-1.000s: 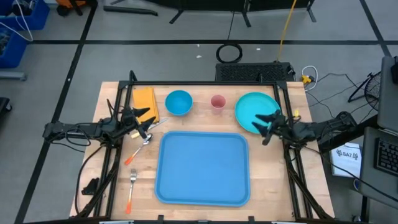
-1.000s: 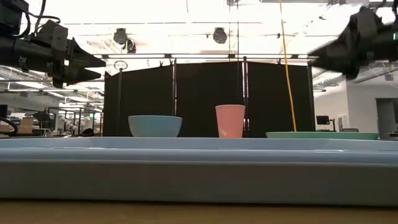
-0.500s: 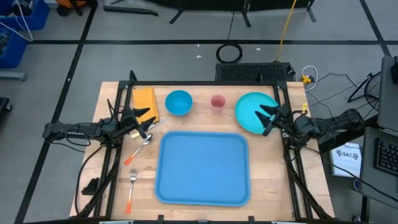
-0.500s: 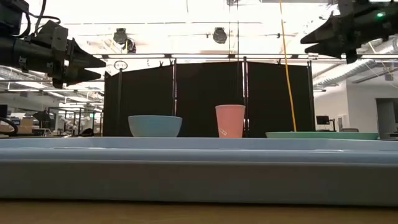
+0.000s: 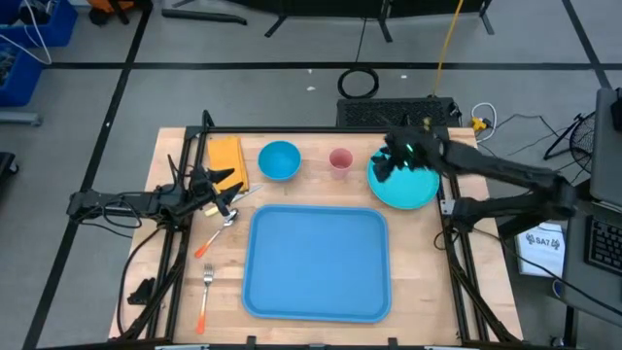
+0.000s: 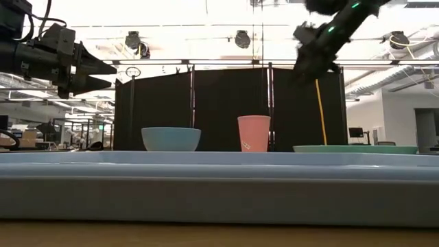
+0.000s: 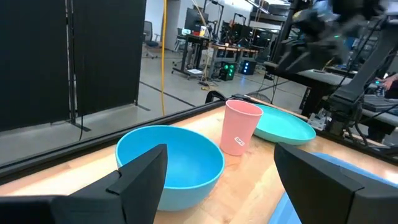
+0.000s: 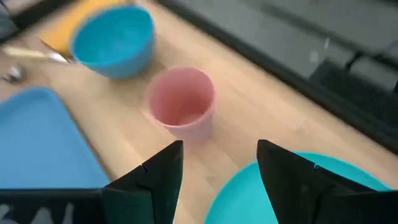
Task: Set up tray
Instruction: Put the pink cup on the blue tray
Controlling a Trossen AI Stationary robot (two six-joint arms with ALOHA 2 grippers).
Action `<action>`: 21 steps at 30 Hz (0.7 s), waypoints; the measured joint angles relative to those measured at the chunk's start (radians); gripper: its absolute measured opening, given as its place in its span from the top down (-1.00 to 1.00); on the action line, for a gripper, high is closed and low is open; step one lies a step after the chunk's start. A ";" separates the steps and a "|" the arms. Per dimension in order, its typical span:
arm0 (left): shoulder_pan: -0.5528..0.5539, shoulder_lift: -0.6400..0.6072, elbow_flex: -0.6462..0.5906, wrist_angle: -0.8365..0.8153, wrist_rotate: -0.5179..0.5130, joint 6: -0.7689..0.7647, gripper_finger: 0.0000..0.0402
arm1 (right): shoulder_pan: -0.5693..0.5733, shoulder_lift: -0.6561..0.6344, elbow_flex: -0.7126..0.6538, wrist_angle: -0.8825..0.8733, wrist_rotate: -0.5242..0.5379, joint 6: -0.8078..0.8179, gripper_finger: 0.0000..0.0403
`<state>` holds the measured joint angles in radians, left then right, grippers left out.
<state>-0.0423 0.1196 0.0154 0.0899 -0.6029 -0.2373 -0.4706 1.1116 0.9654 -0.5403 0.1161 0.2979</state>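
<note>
Blue tray (image 5: 317, 262) lying flat on the wooden bench (image 5: 420, 258), at its centre and toward the near edge, bare of other things; neither claw touches it. Right claw (image 5: 390, 161) raised above the far right part of the bench, over the far-left rim of the round teal plate (image 5: 413, 184), well beyond the tray's far right corner; its fingers (image 8: 283, 180) stand apart, released, grasping nothing, with the pink cup (image 8: 182, 103) seen between and beyond them. Left claw (image 5: 225, 191) hanging at the left side of the bench, near the tray's far left corner; its fingers (image 7: 140, 176) likewise spread, released and empty.

Far row behind the tray, from left to right: orange cloth (image 5: 226, 156); blue bowl (image 5: 279, 159); pink cup; teal plate; all apart from the tray's far rim. Left of the tray: a spoon (image 5: 223, 226) with an orange handle, just below the left claw; nearer the front, a fork (image 5: 206, 290) with an orange handle, roughly parallel to the tray's left edge. The spoon's head lies between the left claw and the tray, and part of the teal plate between the right claw and the tray.

Tray's long axis, in the high view, runs left to right across the bench, only slightly longer than its depth; edges square to the bench edges; in the low view its near rim (image 6: 219, 195) spans the whole width in front of bowl, cup and plate.
</note>
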 joint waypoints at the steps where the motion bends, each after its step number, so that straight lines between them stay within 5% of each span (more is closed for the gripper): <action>1: 0.000 0.000 0.000 -0.003 0.000 -0.005 -0.50 | -0.034 0.043 0.027 -0.010 -0.034 -0.018 0.03; 7: 0.000 0.000 0.000 -0.018 0.000 -0.013 -0.50 | -0.130 0.232 0.128 0.014 -0.065 -0.092 0.03; 21: 0.000 0.000 0.000 -0.020 0.001 -0.012 -0.50 | -0.092 0.424 0.147 0.164 -0.028 -0.210 0.03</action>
<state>-0.0422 0.1200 0.0154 0.0704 -0.6022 -0.2494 -0.5625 1.5357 1.1122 -0.3765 0.0884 0.0879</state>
